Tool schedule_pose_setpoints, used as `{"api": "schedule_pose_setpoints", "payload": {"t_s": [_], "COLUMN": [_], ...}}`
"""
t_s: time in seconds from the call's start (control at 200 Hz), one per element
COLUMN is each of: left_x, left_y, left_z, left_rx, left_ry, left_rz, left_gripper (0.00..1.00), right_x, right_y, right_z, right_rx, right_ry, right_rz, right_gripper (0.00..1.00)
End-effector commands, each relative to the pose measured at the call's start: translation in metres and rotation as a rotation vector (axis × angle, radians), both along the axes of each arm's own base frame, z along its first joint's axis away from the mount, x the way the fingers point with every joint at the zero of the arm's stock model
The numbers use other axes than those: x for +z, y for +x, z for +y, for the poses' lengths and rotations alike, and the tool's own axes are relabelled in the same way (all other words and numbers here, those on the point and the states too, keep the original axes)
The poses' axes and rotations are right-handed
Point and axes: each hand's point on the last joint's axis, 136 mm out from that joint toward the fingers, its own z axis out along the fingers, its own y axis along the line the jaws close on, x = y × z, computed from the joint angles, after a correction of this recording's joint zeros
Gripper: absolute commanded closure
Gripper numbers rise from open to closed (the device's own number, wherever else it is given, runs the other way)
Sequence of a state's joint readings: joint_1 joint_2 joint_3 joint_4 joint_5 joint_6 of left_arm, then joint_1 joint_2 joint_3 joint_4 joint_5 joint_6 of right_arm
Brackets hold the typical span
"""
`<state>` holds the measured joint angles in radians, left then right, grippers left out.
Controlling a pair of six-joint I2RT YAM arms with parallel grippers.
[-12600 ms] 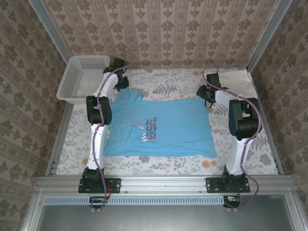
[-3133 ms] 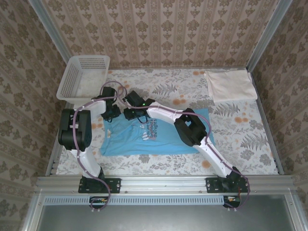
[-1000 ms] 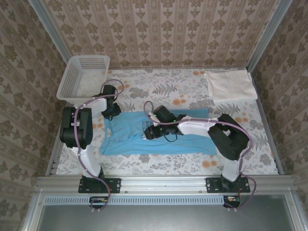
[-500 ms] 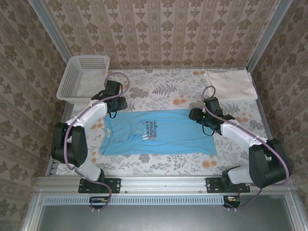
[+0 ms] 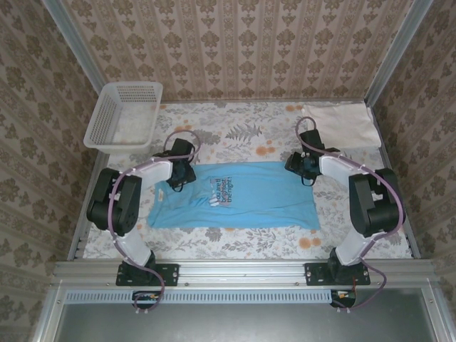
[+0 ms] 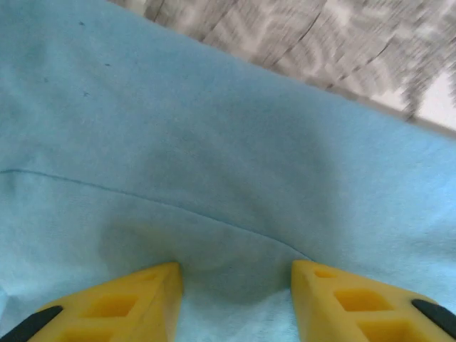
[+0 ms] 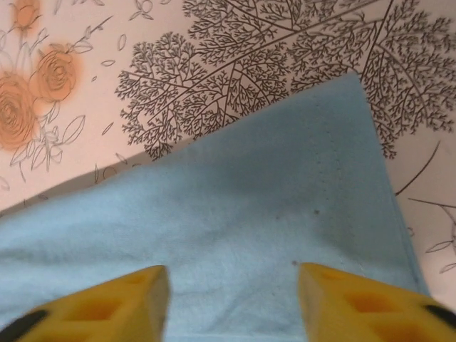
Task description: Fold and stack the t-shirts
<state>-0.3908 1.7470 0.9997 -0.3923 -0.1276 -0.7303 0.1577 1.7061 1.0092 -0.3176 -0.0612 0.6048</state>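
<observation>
Over the collar end of the light blue t-shirt (image 5: 242,203), the left gripper (image 5: 179,173) now sits on the cloth, whereas half a second back I had it off the shirt's far edge, toward the white mesh basket (image 5: 122,114). The right gripper (image 5: 305,167) has stayed by the shirt's far hem corner, only drawn a touch closer to it. Compared with the earliest picture, the shirt is no longer spread wide but lies as a narrower band, print facing up. It rests flat on a tabletop (image 5: 235,135) covered in a pale floral cloth of ferns and orange blooms, boxed in by patterned wallpaper walls (image 5: 235,43), with an aluminium rail (image 5: 242,271) on the shirt's near side. Beyond the shirt's hem end, only a small gap from it, lies the cream-white t-shirt (image 5: 345,121), folded flat. Through the left wrist camera I see that gripper's yellow fingers (image 6: 135,299) spread, with blue cloth and a seam line crossing the gap between them; whether the tips press into the fabric I cannot tell. Through the right wrist camera the other gripper's jaws likewise stand apart, poised over the shirt's stitched corner, with the tabletop pattern showing beyond the shirt's edge.
</observation>
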Motion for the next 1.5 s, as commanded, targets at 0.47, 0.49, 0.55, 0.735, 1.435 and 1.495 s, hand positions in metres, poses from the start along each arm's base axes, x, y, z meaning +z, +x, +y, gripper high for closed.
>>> {"api": "schedule_pose_setpoints", "payload": {"t_s": [0.47,0.49,0.55,0.735,1.435,1.495], "left_x": [-0.05,-0.049,-0.039,-0.019,0.086,0.068], "left_y": [0.113,0.12,0.139,0.172,0.104,0.099], "left_z": [-0.083,-0.091,-0.118,-0.19,-0.072,-0.062], "left_rx": [-0.263,-0.289,-0.36,-0.524,-0.245,-0.225], "left_ry": [-0.008,-0.02,-0.065,-0.158,-0.048,-0.062], "left_rz": [0.101,0.092,0.058,-0.008,-0.152,-0.109], "left_gripper": [0.57,0.57,0.57,0.51,0.52,0.6], "right_x": [-0.03,-0.03,-0.028,-0.006,0.017,0.009], "right_y": [-0.07,-0.074,-0.083,-0.104,-0.198,-0.206], "right_z": [-0.005,-0.005,-0.002,-0.008,0.117,0.123], "right_rx": [-0.131,-0.136,-0.153,-0.179,0.459,0.489], "right_ry": [0.091,0.102,0.14,0.166,0.148,0.131], "right_rz": [0.13,0.13,0.106,0.007,0.025,0.063], "right_gripper": [0.53,0.52,0.51,0.43,0.58,0.62]}}
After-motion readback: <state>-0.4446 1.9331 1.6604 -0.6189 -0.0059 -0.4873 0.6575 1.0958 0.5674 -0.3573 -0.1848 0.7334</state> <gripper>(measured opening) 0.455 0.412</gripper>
